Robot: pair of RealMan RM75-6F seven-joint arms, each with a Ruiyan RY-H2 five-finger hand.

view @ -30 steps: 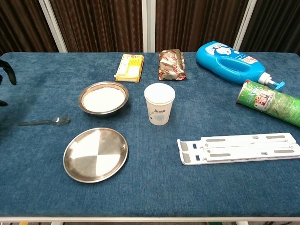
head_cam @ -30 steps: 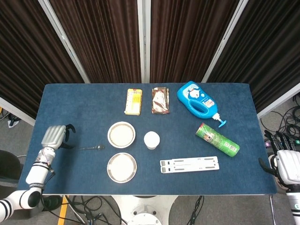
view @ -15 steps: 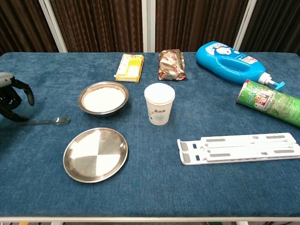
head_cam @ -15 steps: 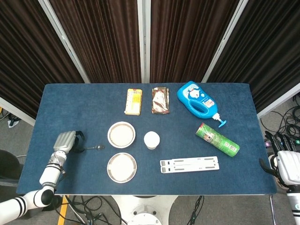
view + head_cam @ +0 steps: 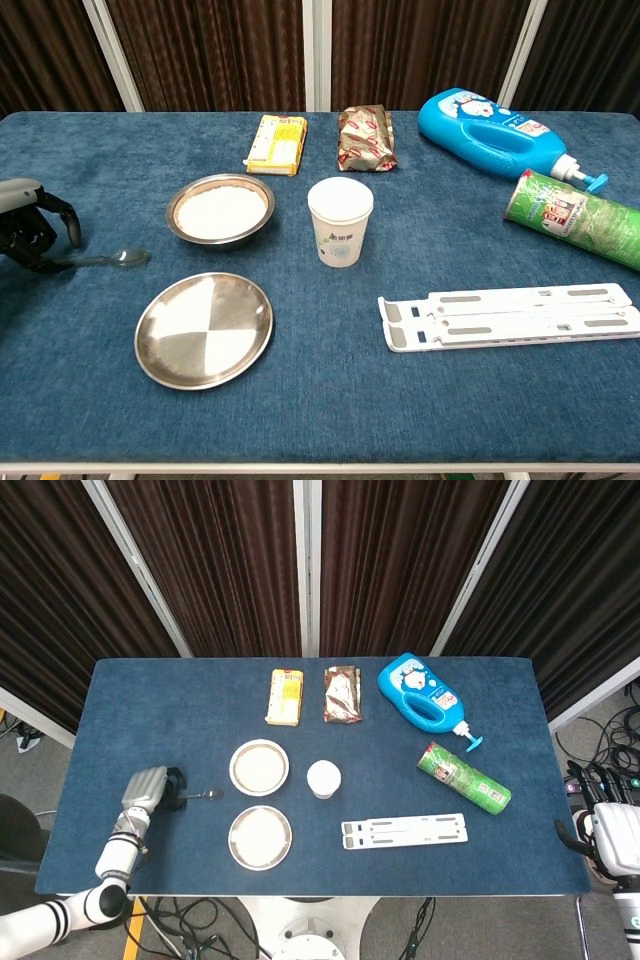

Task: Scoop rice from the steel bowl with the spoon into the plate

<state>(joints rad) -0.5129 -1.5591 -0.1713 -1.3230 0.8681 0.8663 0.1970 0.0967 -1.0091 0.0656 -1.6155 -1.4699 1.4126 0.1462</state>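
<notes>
— One spoon (image 5: 103, 259), one steel bowl (image 5: 220, 209) of rice, one plate (image 5: 204, 329)?
— Confirmed. Since earlier, left hand (image 5: 30, 236) has advanced onto the spoon's handle; contact apparently, grip undeterminable. Right hand (image 5: 612, 832) idle, fingers spread.
</notes>
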